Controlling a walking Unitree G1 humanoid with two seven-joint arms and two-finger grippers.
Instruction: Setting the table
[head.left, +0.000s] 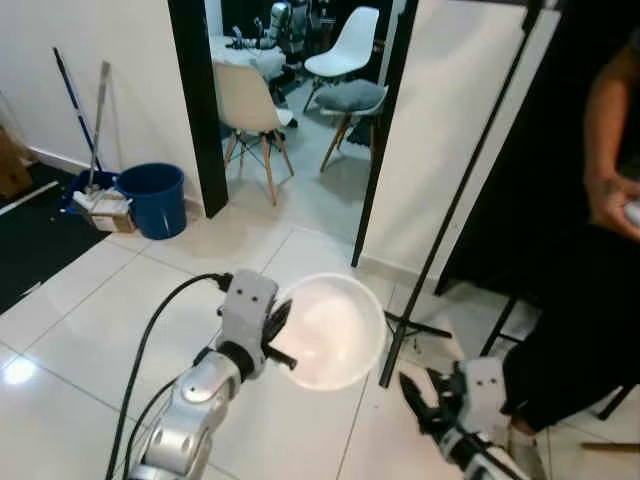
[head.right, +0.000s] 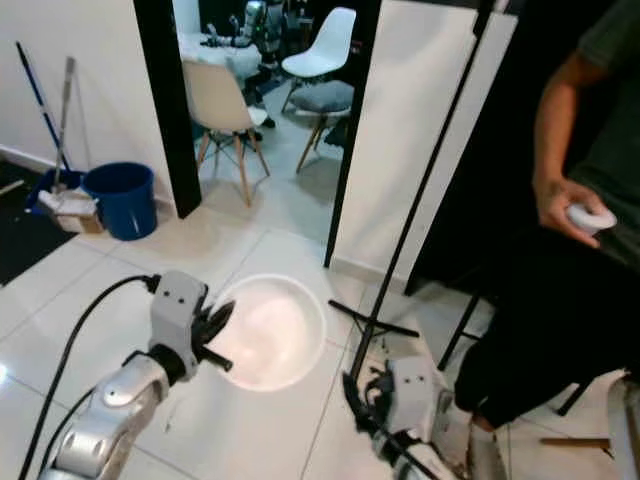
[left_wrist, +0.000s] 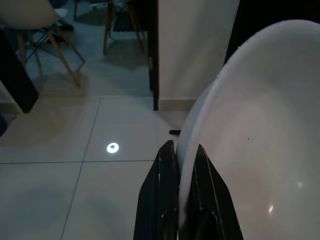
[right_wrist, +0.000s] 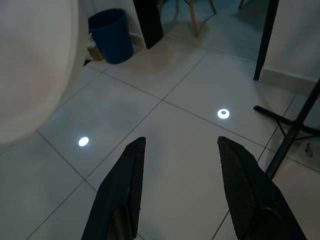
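White tiled floor underfoot, with ceiling lights glinting off it. Ahead, a black-framed doorway opening on a room with pale chairs; a grey cushion on one of them. Right of the doorway a white panel, and a black stand slanting down across it to feet on the tiles. At far right a person in dark clothes, one hand around a small white object. By the left wall a blue bucket, beside it a mop and a broom leaning.

White bowl held up over the floor, tilted, rim pinched by the left gripper: fingers clamped on the edge from both sides, bowl wall swelling away to one side in the wrist view. Black cable looping back along the silver left arm.

Right gripper low at the right, near the stand's feet, over bare tile, fingers spread well apart, grasping nothing
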